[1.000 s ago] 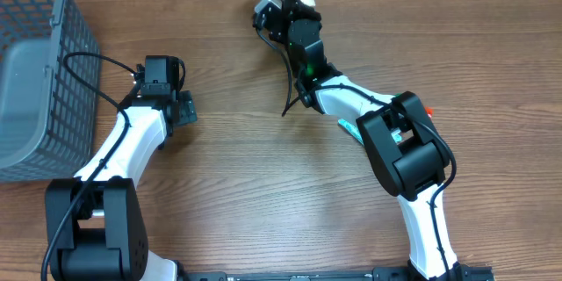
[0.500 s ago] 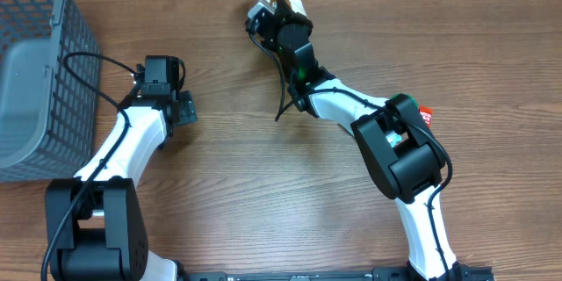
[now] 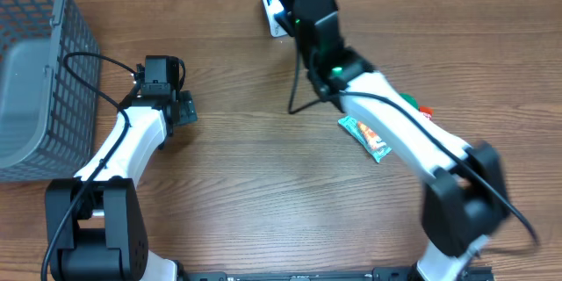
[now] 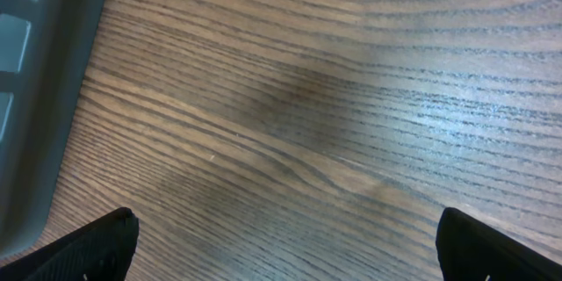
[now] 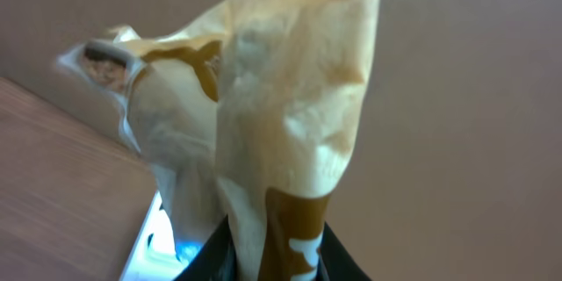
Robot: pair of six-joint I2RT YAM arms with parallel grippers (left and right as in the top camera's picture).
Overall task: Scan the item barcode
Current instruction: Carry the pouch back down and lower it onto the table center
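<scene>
The cream-and-brown packet point(image 5: 290, 97) is clamped by its lower end between the dark fingers point(image 5: 209, 263) of the right pincer point(image 5: 268, 262) and rises straight ahead of it. Its print is too blurred to read, and from overhead it is almost wholly cut off at the far edge of the table point(image 3: 263, 202). Behind that pincer, beside its arm, lie one teal packet point(image 3: 364, 137) and one small red-and-green thing point(image 3: 420, 108) half hidden by the arm, with open wood between the two arms. The left pincer point(image 3: 182, 110) hangs spread wide and holds nothing, the one grey basket point(image 3: 35, 70) near on its left.
</scene>
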